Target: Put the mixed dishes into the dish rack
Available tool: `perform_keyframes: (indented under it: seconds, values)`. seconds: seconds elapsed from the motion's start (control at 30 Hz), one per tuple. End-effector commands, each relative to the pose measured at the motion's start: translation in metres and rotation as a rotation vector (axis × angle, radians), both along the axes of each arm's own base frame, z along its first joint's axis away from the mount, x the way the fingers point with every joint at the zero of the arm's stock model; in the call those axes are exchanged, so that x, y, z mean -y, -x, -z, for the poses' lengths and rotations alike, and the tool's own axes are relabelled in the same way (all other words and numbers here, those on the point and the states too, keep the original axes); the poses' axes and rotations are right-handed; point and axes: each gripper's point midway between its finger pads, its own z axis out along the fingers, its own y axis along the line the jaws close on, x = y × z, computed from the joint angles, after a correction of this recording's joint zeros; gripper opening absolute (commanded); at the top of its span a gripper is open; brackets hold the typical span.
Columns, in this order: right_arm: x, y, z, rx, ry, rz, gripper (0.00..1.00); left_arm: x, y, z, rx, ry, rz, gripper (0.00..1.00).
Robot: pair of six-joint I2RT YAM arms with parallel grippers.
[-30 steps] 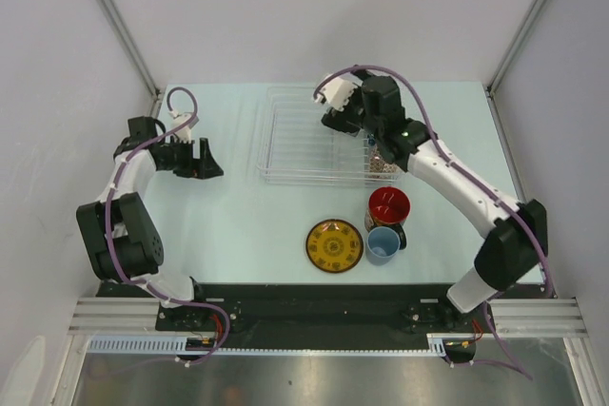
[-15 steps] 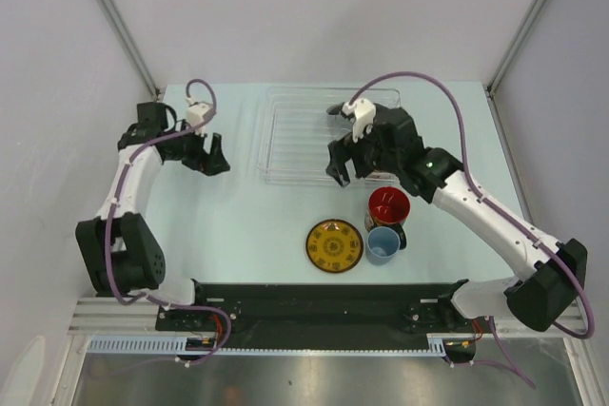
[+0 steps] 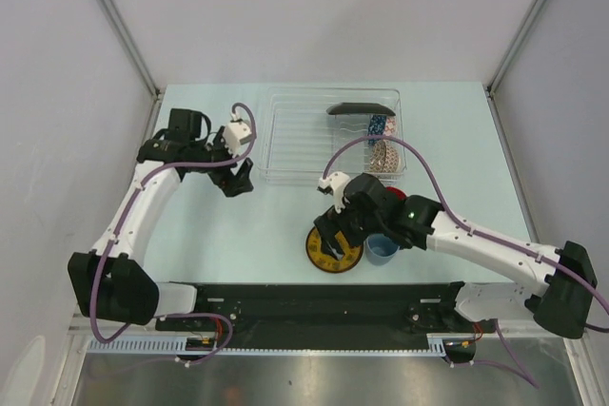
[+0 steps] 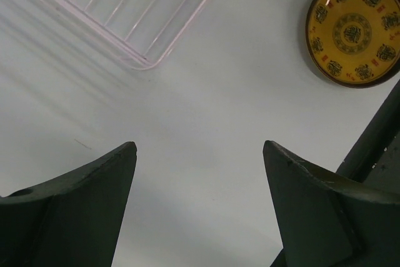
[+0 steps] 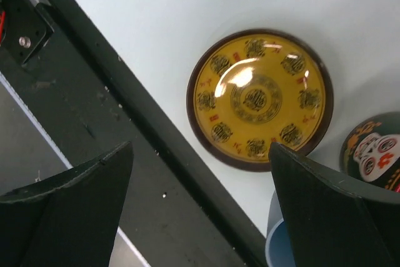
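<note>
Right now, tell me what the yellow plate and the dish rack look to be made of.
The yellow plate looks like glazed ceramic, possibly melamine. It is glossy, with a bright glare on its printed face and a dark rim. The dish rack seems to be clear, smooth hard plastic, since the table shows through its ribbed floor and walls.
</note>
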Motion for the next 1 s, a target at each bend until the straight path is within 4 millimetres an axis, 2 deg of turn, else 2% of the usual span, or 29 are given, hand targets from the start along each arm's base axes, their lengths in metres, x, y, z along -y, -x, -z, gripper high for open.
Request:
perform_keyframes:
  seconds: [0.0,0.03,0.2,0.33,0.5,0.7,0.83,0.97]
  values:
    - [-0.003,0.02,-0.006,-0.01,-0.052,-0.002,0.94,0.013,0.01,0.006,0.031,-0.035,0.078,0.88]
    - [-0.001,0.024,-0.009,-0.007,-0.062,-0.006,0.93,0.014,0.01,0.007,0.027,-0.032,0.082,0.88]
    - [0.014,0.04,0.005,-0.026,-0.027,-0.042,0.91,0.013,0.005,0.008,0.044,-0.042,0.073,0.88]
    - [0.018,0.05,0.026,-0.087,0.035,-0.074,0.85,0.012,0.003,0.01,0.047,-0.051,0.067,0.88]
    - [0.024,0.049,0.068,-0.122,0.173,-0.059,0.8,0.013,0.003,0.012,0.045,-0.041,0.06,0.88]
    - [0.019,0.044,0.096,-0.117,0.242,-0.052,0.79,0.011,0.002,0.018,0.039,-0.047,0.05,0.88]
    - [0.017,0.044,0.107,-0.135,0.264,-0.049,0.8,0.01,0.001,0.02,0.041,-0.052,0.045,0.88]
    - [0.023,0.029,0.113,-0.132,0.281,-0.005,0.8,0.01,0.0,0.021,0.041,-0.057,0.043,0.88]
